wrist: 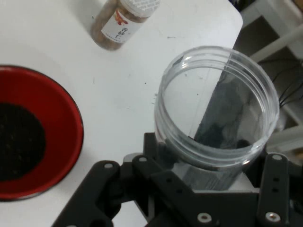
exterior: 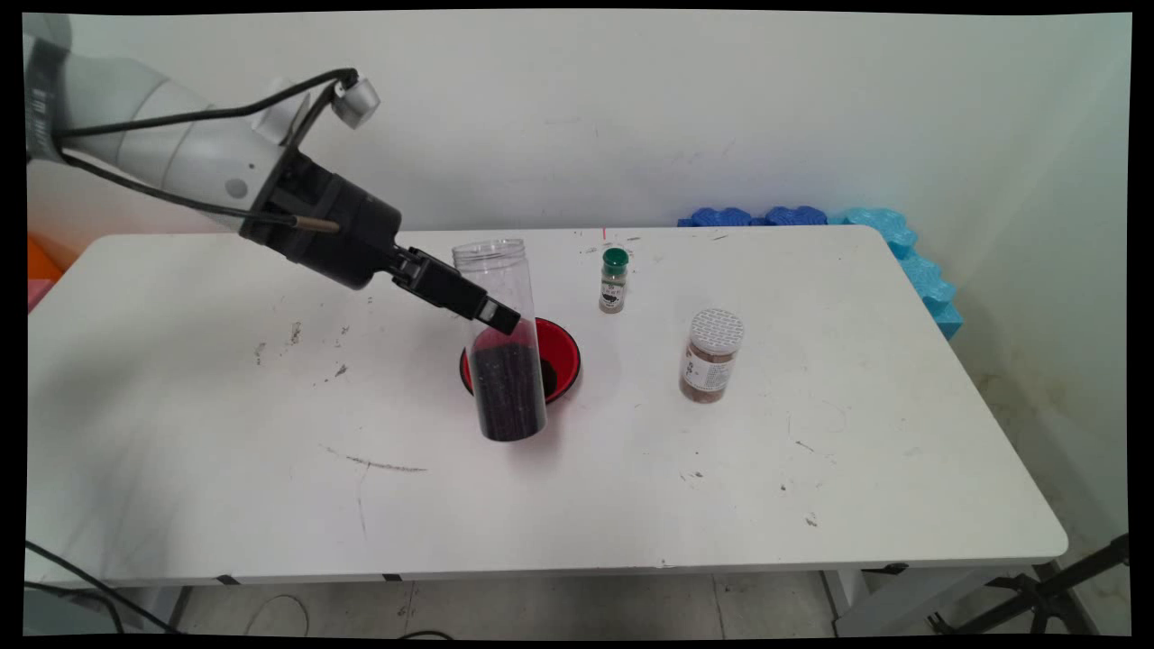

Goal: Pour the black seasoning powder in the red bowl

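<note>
A tall clear plastic jar, open at the top and about half full of dark grains, stands nearly upright with its base close to the table. My gripper is shut on the jar's upper half from the left. In the hand view the jar's open mouth sits just above the black linkage, dark grains showing inside. Right behind the jar sits a red bowl with a small heap of dark grains in it; in the hand view the bowl lies at the left.
A small green-capped spice bottle stands behind the bowl. A white-lidded jar of brown contents stands to the right, seen also in the hand view. Blue foam pieces line the table's far right corner.
</note>
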Controlling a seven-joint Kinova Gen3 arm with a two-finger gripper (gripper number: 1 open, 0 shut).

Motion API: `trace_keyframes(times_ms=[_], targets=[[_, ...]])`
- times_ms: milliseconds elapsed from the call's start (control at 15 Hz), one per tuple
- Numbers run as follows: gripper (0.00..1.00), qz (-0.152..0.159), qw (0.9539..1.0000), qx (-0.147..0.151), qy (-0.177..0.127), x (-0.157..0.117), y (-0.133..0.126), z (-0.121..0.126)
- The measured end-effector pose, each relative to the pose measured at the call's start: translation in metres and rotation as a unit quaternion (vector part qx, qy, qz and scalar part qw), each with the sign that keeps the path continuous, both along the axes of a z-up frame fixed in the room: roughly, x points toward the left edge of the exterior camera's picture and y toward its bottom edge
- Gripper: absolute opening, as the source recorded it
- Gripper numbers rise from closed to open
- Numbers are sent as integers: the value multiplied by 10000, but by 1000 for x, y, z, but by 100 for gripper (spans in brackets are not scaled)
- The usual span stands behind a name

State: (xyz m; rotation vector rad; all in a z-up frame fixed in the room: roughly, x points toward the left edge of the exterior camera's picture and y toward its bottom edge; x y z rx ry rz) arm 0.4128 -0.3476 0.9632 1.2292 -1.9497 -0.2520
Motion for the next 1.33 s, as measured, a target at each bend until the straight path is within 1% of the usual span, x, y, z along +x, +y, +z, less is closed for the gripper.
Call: trace_keyframes(times_ms=[133,267,467,667,867,933,1000,1067,1200,1267,1333], targets=[[0,248,9989,353,195,-1,-2,-6],[0,473,9958,677,384,-3,-4,-12],[0,840,9877,1145,649,-4,-10,-20],[0,1160,9772,1557,859,-5,-15,-29],[0,1401,9648,1978,1021,-6,-17,-38],[0,1445,9622,2056,1051,-7,-18,-39],[0,1519,9580,2171,1098,-7,-19,-42],[0,1567,9551,2246,1129,-7,-19,-43],[0,1697,9474,2427,1214,-8,-21,-46],[0,1783,9421,2538,1272,-8,-23,-48],[0,1890,9354,2668,1345,-8,-24,-50]])
